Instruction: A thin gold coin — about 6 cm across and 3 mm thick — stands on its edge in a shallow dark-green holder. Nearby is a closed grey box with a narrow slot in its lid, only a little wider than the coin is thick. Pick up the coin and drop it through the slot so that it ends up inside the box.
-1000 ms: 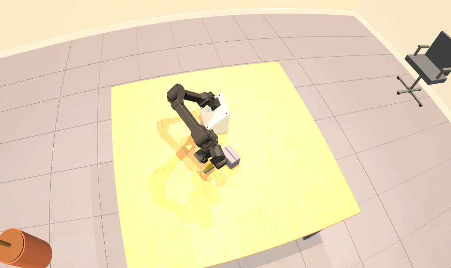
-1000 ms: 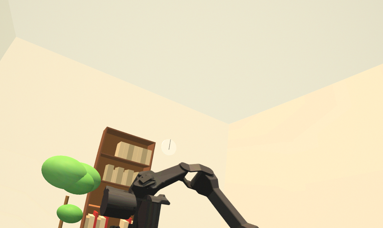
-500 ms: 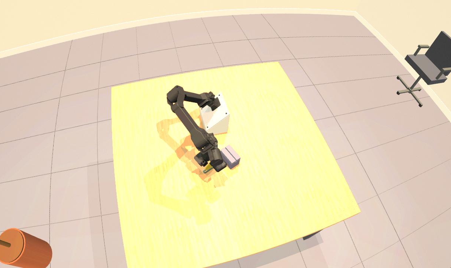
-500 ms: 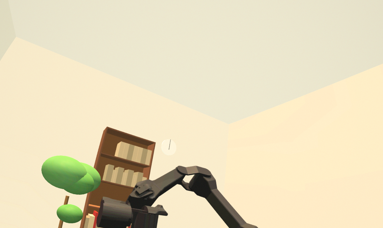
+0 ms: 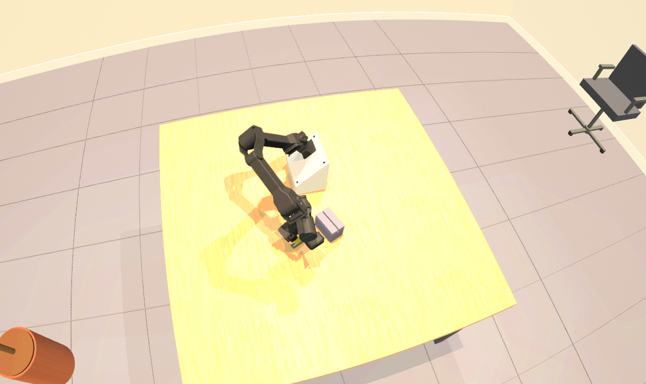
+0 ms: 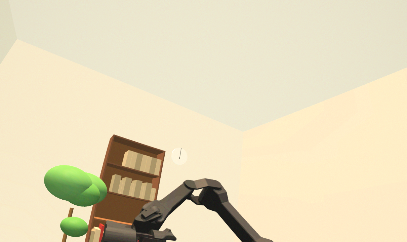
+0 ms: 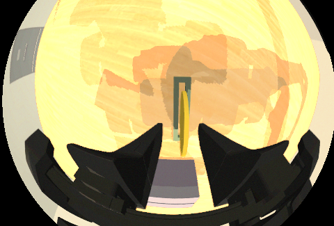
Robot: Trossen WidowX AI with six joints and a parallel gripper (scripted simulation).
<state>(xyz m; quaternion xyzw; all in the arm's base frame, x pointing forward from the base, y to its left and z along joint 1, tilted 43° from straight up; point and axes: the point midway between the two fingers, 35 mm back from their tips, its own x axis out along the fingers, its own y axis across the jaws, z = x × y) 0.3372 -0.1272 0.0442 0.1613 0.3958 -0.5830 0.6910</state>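
Note:
The thin gold coin (image 7: pixel 184 125) stands on edge in the dark-green holder (image 7: pixel 176 108), showing edge-on in the wrist view. My gripper (image 7: pixel 181 125) is open, its two black fingertips on either side of the coin's line and not touching it; their height above it is hard to judge. In the top view the gripper body hides most of the coin and holder (image 5: pixel 294 246). The closed grey box (image 5: pixel 334 232) (image 7: pixel 175 172) stands just right of the gripper in the top view, with its narrow dark slot running along the lid.
The white wedge-shaped base block (image 5: pixel 313 178) stands behind the grey box in the top view, with the arm mounted on it. All stand on the yellow table (image 5: pixel 401 248). The exterior view shows part of the arm (image 6: pixel 174 195), walls and a bookshelf (image 6: pixel 132 143).

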